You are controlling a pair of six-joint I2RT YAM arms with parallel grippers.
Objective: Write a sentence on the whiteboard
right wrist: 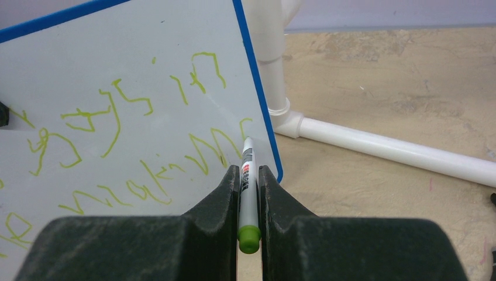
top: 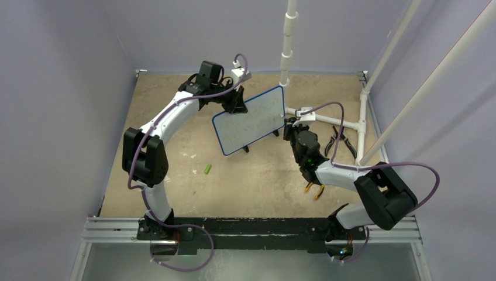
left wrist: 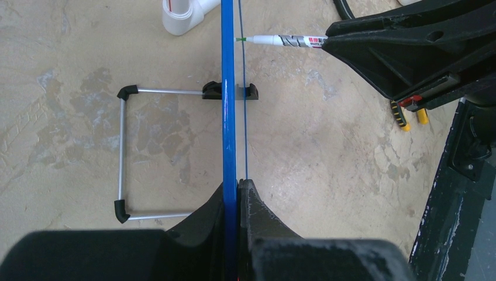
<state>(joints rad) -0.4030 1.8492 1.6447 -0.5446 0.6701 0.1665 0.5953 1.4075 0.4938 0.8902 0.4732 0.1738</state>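
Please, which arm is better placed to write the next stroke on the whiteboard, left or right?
Right. The right end effector is shut on the marker, whose tip meets the whiteboard beside the green sentence. The left end effector is shut on the board's edge, holding it.

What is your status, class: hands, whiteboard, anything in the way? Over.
Left hand shut on whiteboard edge. Right hand shut on marker, tip at board face. Green sentence in two rows. Path clear; small green piece lies off to the side.

The top view looks down from behind; both close wrist views share the whiteboard point(top: 250, 120).
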